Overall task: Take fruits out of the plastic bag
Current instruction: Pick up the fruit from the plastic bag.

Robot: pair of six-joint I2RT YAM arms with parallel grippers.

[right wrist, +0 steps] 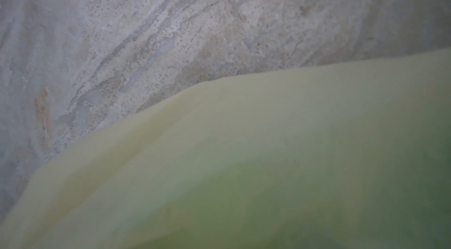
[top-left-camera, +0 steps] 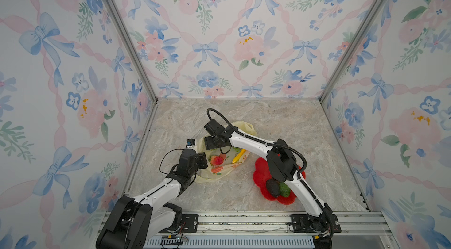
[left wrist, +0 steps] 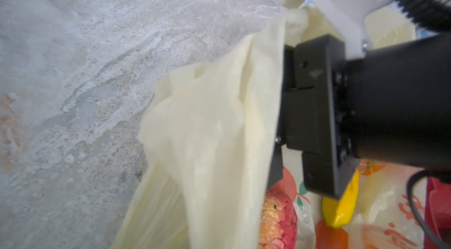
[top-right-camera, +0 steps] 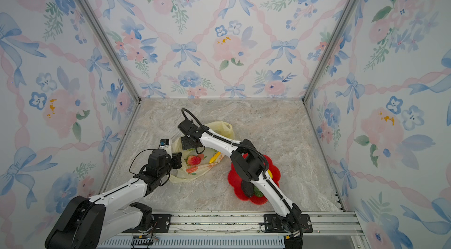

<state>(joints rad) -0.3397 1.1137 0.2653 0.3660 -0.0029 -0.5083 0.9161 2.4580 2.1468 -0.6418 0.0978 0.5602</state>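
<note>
marble-look tabletop (top-left-camera: 280, 125), floral bow wallpaper (top-left-camera: 219, 28) on three walls, left pincer (top-left-camera: 192, 144) clenched on plastic bag (top-left-camera: 244, 125) rim, right pincer (left wrist: 308, 182) released inside bag mouth, strawberry (top-left-camera: 216, 160) just beside right pincer

The bag (left wrist: 207, 125) is looking like thin, crinkled plastic film, pale and half see-through. The table (left wrist: 85, 65) is showing a matt, marble-like face. The plate (top-left-camera: 261, 174) is gleaming as glossy red plastic, the banana (left wrist: 341, 208) shining smooth, the strawberry (left wrist: 278, 221) looking bumpy. My arm shells (top-left-camera: 249, 141) are shining as smooth white plastic.
</note>
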